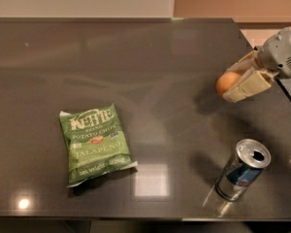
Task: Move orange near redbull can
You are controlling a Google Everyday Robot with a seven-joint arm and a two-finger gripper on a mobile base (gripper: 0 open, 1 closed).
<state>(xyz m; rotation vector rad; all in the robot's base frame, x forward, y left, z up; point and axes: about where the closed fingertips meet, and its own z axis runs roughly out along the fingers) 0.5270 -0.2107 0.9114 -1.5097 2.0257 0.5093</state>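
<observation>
Beige two-finger gripper [231, 86] clamps small round matte orange [226, 82] near dark worktop's [136, 62] right edge; best set down gently toward front-right corner, beside upright slim silver-blue redbull can [243, 174], without tipping it.

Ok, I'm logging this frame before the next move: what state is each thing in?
end effector: at the right side of the table, closed on the orange
orange: gripped, apparently lifted off the surface
redbull can: upright at front right, drinking hole showing
chip bag: lying flat, label up, untouched
</observation>
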